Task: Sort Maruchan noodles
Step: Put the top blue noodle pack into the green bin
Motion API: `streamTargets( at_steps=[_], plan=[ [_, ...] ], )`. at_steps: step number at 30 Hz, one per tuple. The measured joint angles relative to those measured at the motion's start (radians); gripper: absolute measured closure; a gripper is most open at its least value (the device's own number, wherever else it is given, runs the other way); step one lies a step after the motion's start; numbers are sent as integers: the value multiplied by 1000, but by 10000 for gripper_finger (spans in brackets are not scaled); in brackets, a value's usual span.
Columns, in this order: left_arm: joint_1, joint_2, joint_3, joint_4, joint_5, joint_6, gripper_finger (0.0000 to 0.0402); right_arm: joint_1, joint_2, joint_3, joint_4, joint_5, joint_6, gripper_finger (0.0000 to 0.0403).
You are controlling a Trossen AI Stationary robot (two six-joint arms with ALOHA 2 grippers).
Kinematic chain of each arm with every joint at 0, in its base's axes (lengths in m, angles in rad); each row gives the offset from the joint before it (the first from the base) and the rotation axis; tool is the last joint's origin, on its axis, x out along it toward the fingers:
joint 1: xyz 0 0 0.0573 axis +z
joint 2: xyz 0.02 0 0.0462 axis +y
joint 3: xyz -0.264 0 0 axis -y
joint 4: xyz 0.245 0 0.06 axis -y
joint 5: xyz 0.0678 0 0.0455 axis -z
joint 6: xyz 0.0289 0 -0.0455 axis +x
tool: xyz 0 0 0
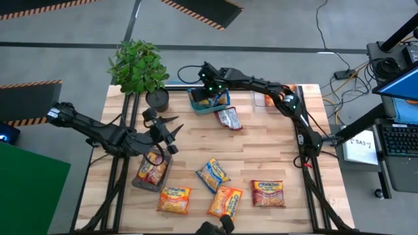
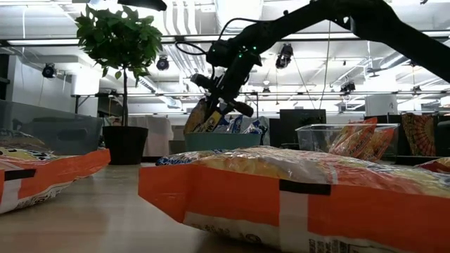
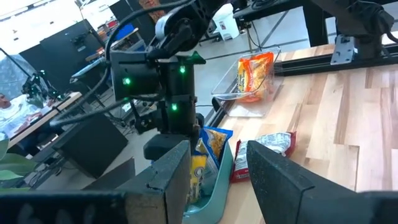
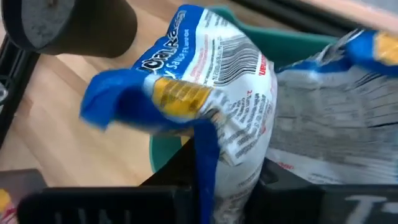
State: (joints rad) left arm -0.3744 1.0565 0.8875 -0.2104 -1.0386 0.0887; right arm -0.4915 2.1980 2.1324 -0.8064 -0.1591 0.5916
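Nearest the low camera lies an orange packet [image 2: 295, 193], filling the foreground and hiding most of the table behind it. Beyond, the right hand [image 1: 210, 89] pinches a blue-and-white packet [image 4: 205, 99] over the teal tray [image 1: 208, 106], which already holds others; crumpled and caught by one edge, it could slip or snag the rim and spill onto the wood. The left hand [image 1: 168, 134] is held part open, nearly level, over bare table beyond a dark grey bin [image 1: 151, 171] of packets. I can't read the flavours.
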Motion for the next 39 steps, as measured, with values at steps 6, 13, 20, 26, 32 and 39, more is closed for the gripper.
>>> streamTargets(
  at_steps=[6, 13, 20, 26, 32, 39],
  plan=[
    [0, 0, 0, 0, 0, 0, 260, 0, -4, 17, 4, 11, -16, 282],
    [0, 0, 0, 0, 0, 0, 260, -1, -4, 17, 13, 11, -17, 201],
    [0, 0, 0, 0, 0, 0, 260, -10, -4, 23, 58, 19, -22, 176],
    [0, 0, 0, 0, 0, 4, 260, -13, -6, 23, 89, 123, -71, 197],
    [0, 0, 0, 0, 0, 5, 260, -13, 4, 18, 62, 118, -81, 208],
    [0, 0, 0, 0, 0, 4, 260, -1, -2, 42, 9, 46, -70, 209]
  ],
)
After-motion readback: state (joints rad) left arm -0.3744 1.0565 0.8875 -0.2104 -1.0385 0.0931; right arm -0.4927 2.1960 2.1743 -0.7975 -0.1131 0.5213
